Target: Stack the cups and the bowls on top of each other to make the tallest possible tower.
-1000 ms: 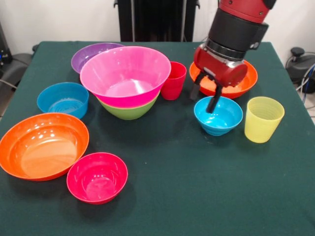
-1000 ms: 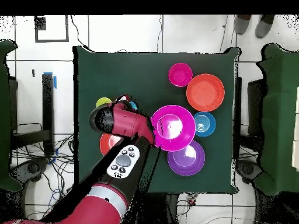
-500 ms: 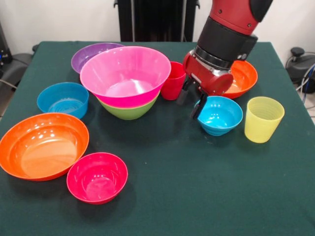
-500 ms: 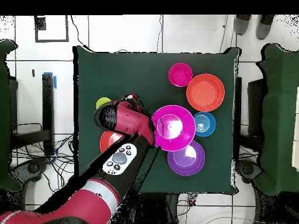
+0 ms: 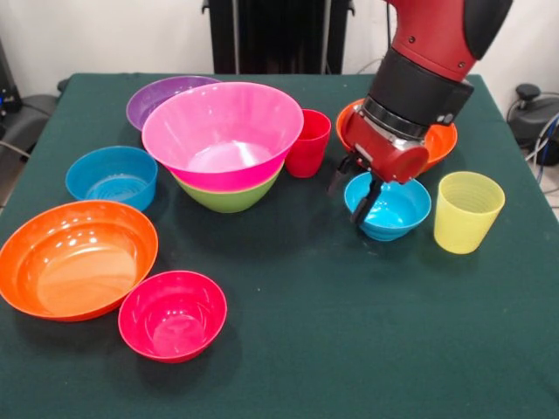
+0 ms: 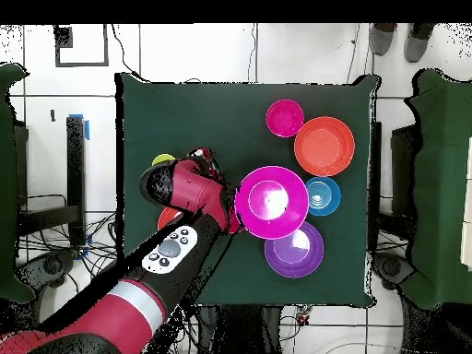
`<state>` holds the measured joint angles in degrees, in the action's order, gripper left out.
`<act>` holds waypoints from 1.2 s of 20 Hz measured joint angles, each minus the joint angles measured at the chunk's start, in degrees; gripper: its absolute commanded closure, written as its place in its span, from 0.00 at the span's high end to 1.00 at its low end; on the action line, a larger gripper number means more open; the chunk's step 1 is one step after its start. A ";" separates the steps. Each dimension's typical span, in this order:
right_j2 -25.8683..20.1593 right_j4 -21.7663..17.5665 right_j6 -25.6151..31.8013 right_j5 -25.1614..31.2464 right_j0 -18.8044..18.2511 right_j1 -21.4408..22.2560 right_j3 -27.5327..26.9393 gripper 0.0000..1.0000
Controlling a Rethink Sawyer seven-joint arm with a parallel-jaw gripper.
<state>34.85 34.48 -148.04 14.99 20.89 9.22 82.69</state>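
Gripper: gripper (image 5: 356,194) hangs right of frame centre in the front view, wrist tilted; jaws spread apart and holding nothing.
Jaw placement: the two fingers straddle the left rim of the small blue bowl (image 5: 390,206); one finger hangs outside the wall on the left, the other over the inside. Whether either touches the plastic, I cannot tell.
Key relation: the bowl's wall lies between the jaws; the bowl body extends to the right of them. Closing would likely pinch that rim.
Bowl posture: upright on the worktop (image 5: 349,332), mouth up; round, so no long axis to line up with.
Neighbours: yellow cup (image 5: 467,212) just beside the blue bowl, to its right; red cup (image 5: 307,143) up and left of the gripper; an orange bowl (image 5: 437,140) behind, largely hidden by the wrist.
Tower: pink bowl (image 5: 224,134) nested in the green bowl (image 5: 229,195), upper left of centre, well left of the gripper.
Unstacked: purple bowl (image 5: 162,97) behind the tower, second blue bowl (image 5: 112,177) at left, second orange bowl (image 5: 75,259) and red-pink bowl (image 5: 173,314) at lower left.
Overhead view: arm covers the gripper and the blue bowl beneath it; pink bowl (image 6: 271,202) shows just right of the wrist.
Judgement: grasp stage, tower only two bowls high; a rim pinch may tip a light bowl on lifting.
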 measured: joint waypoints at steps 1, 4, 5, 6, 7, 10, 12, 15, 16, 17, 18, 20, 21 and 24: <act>0.25 0.48 -0.09 0.00 0.30 -0.36 -0.19 1.00; 0.84 1.31 -0.11 0.01 0.76 -1.16 -0.72 1.00; 1.09 1.58 -0.11 0.01 0.83 -1.48 -1.03 1.00; 1.33 1.82 -0.11 0.01 0.84 -1.74 -1.29 1.00; 1.57 2.06 -0.11 0.01 0.85 -1.99 -1.55 1.00; 2.02 2.75 -0.11 0.01 0.85 -2.38 -1.95 1.00; 2.46 3.46 -0.11 0.01 0.88 -2.62 -2.28 1.00; 3.26 4.17 -0.11 0.01 1.02 -2.97 -2.94 1.00; 3.62 4.38 -0.11 0.01 1.16 -3.14 -3.19 1.00; 3.97 4.60 -0.11 0.01 1.30 -3.32 -3.45 1.00; 4.55 4.96 -0.11 0.08 1.59 -3.62 -3.76 1.00; 5.50 5.53 -0.11 0.57 2.18 -4.06 -4.23 1.00; 6.03 5.81 -0.12 0.93 2.52 -4.29 -4.52 1.00; 7.32 6.26 -0.12 2.62 3.41 -4.65 -5.31 1.00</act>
<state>42.17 40.74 -148.16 17.61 24.30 4.57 77.38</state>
